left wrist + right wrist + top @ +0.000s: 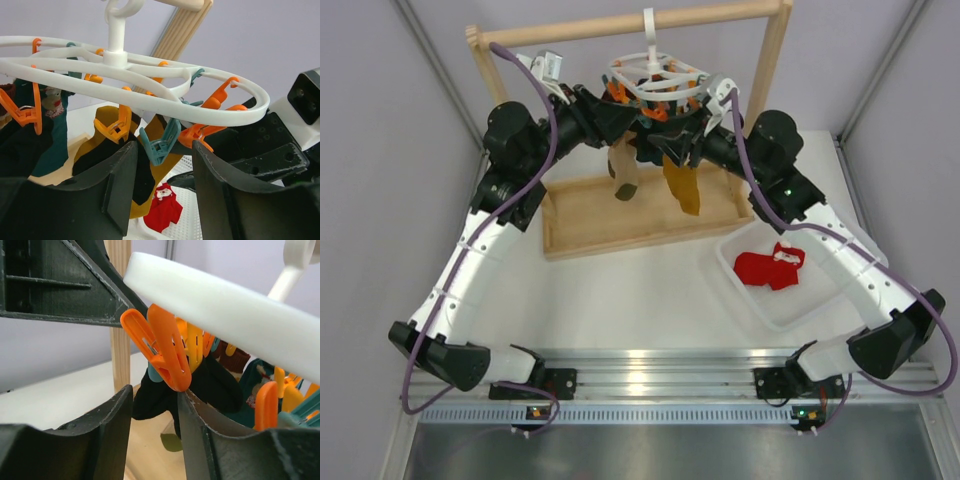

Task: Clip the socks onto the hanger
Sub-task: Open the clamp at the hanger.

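I see the red socks (770,268) lying in the white bin (790,305), near side of the hanger (65,71) and lower. Left claw (164,160) is spread under the hanger rim, teal clip (160,145) in the gap. Right claw (155,392) is spread too, orange clip (167,355) tip at its gap. A black sock (220,385) hangs beyond, under the hanger. The hanger hooks on the wooden rack (620,25).

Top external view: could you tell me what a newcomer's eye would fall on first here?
The white ring hanger, bristling with orange and teal clips, hangs from the wooden rack at the back, the left arm and right arm reaching up to it. Next, the bright red socks lie in the clear tray on the right.
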